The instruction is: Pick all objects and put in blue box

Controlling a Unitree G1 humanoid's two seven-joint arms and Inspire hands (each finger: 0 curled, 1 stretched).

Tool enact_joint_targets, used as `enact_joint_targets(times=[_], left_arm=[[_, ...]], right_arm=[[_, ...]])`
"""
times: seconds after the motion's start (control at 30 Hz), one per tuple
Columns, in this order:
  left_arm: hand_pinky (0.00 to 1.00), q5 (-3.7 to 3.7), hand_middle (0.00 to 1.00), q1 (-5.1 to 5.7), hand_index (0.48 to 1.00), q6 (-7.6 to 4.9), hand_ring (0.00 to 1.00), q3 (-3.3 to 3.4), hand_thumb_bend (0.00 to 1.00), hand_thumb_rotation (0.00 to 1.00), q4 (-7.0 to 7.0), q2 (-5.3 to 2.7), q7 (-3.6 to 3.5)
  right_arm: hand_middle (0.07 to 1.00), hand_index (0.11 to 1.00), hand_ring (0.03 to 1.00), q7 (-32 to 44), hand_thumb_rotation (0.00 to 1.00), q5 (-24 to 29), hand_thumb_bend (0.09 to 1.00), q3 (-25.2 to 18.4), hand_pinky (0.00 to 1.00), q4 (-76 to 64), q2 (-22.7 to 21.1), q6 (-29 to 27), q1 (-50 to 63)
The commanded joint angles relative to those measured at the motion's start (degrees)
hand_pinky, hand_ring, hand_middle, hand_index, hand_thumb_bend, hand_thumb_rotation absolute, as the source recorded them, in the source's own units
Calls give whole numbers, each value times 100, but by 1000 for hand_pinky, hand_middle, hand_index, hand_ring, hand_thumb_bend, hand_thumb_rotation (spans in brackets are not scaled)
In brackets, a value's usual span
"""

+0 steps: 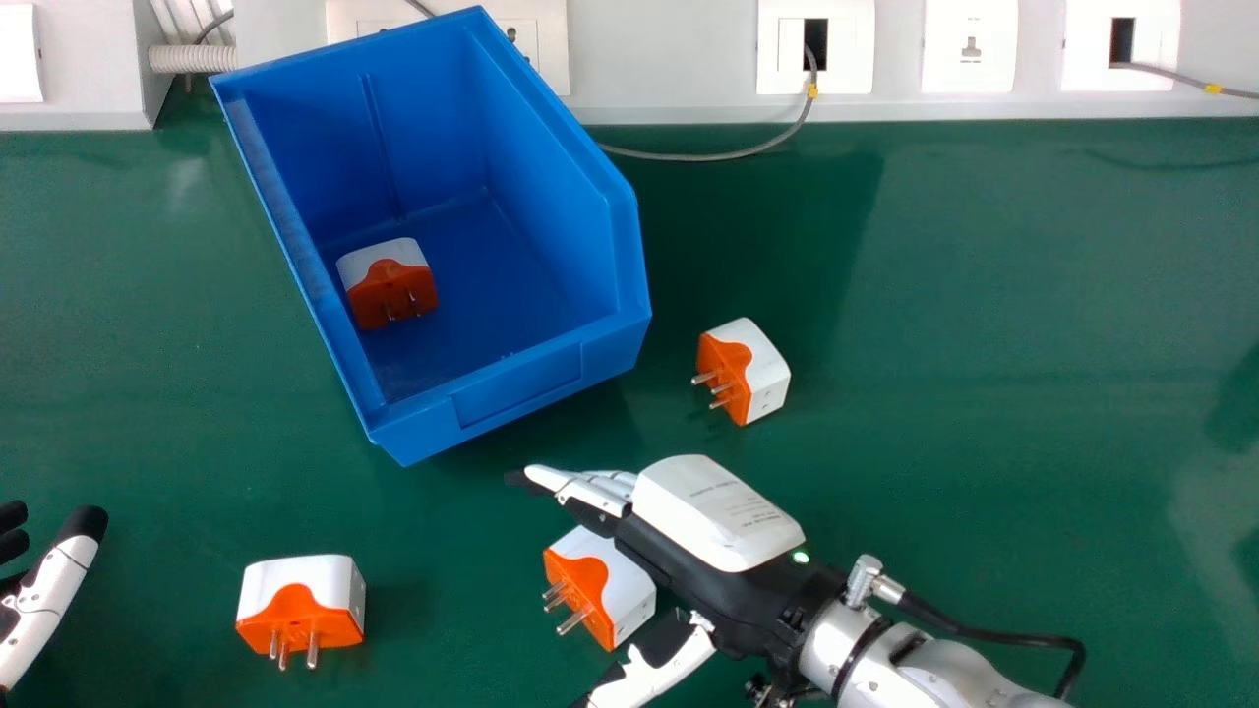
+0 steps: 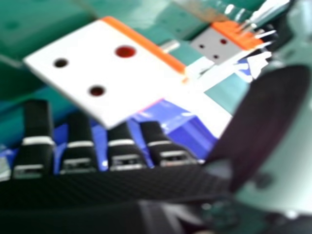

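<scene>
My right hand is low over the table, fingers straight and pointing left; an orange-and-white plug adapter sits between its fingers and thumb, not gripped. In the right hand view that adapter is close to my right hand's fingers. At the left edge, my left hand has its fingers curled and holds nothing. Another adapter rests on the table between the hands. A third adapter lies right of the blue box, and one more adapter is inside the box.
Green table surrounds everything. Along its back edge runs a white wall panel with sockets, and a grey cable loops down from it behind the box's right side. A black cable trails from my right wrist.
</scene>
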Motion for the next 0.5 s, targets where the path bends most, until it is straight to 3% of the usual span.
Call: enact_joint_targets(times=[0.0,0.1,0.2,0.37,0.47], left_arm=[[674,23,730,247,748,304,734,-18,837,334,202,-109,-50],[673,28,730,259,748,295,734,-20,833,333,195,-101,-55],[676,79,731,273,748,278,735,-51,833,339,200,-81,-2],[683,-10,732,271,751,290,737,2,839,342,182,-101,-98],[681,52,731,286,749,265,736,-27,828,327,184,-81,-37]], right_arm=[[912,918,905,26,420,14,902,-108,743,252,-103,189,16],[917,914,913,-6,397,31,895,-121,754,342,-100,184,0],[918,903,917,-93,355,-22,888,-105,761,400,-91,235,-16],[910,882,905,-426,233,-491,848,36,743,358,-81,642,-42],[916,834,900,-578,79,-695,795,74,728,407,-8,947,-45]])
